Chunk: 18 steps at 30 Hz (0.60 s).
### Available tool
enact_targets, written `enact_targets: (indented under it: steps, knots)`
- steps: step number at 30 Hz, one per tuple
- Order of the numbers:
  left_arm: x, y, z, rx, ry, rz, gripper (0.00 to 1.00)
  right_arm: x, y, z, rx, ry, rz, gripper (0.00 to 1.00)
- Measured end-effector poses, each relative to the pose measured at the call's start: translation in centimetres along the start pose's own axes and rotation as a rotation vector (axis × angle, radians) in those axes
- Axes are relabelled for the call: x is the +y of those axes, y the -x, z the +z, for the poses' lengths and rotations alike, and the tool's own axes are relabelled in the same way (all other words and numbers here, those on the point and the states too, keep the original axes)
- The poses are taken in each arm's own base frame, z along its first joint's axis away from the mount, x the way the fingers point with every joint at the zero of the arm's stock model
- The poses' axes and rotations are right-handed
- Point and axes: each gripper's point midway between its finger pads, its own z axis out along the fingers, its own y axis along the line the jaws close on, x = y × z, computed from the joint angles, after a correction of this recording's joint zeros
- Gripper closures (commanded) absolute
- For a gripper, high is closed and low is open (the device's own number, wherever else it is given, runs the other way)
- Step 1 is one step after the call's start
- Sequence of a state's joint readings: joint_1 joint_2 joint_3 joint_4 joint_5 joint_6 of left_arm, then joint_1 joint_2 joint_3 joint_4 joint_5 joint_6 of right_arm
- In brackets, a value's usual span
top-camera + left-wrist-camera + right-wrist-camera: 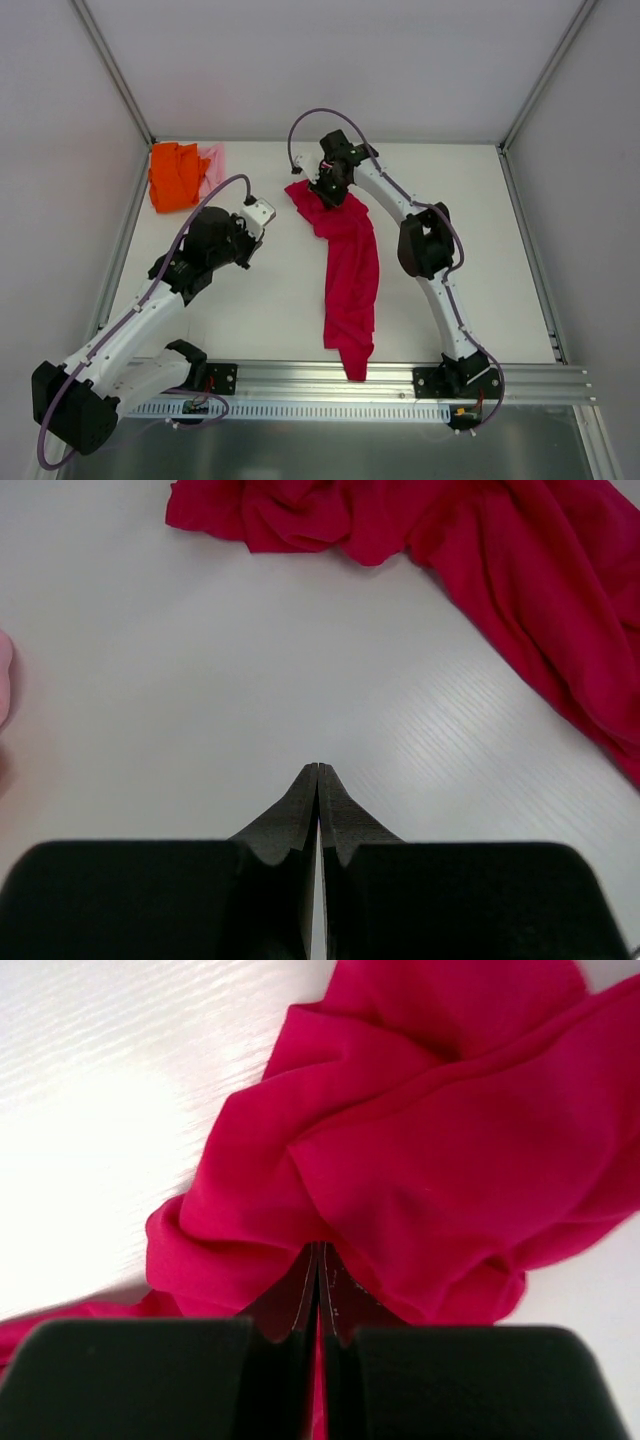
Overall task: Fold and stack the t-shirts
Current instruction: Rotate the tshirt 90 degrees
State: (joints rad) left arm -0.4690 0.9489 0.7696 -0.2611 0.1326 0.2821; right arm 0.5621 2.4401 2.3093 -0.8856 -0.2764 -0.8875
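The crimson-red t-shirt (350, 270) lies bunched in a long strip down the table's middle, its lower end hanging over the front rail. My right gripper (322, 188) is shut and empty just above its far end, with red cloth (420, 1160) lying beneath the closed fingertips (318, 1252). My left gripper (262, 214) is shut and empty over bare table, left of the shirt; the red cloth (440, 530) lies beyond its tips (317, 770). The orange t-shirt (175, 176) is folded at the far left corner, with a strip of the pale pink t-shirt (212, 166) showing beside it.
White walls with metal posts (120, 90) close in the table on three sides. A slotted metal rail (400, 380) runs along the front edge between the arm bases. A pink edge (4, 680) shows at the far left of the left wrist view.
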Motion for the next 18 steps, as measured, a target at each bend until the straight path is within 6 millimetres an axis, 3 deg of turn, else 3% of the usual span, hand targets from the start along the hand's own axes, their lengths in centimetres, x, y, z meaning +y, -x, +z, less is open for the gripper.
enact_targets:
  steps: [6,10,18]
  knots:
    - [-0.4,-0.1,-0.2,-0.002,-0.025,-0.003,1.0,1.3,-1.9,2.2,0.068,0.052,0.011,0.98]
    - [-0.7,-0.1,-0.4,-0.003,-0.039,-0.004,1.0,1.0,-2.8,2.6,0.102,0.034,0.015,0.99]
    - [-0.6,0.5,-1.2,-0.034,-0.041,-0.006,1.0,-3.7,-4.6,2.4,0.217,-0.246,0.008,0.99]
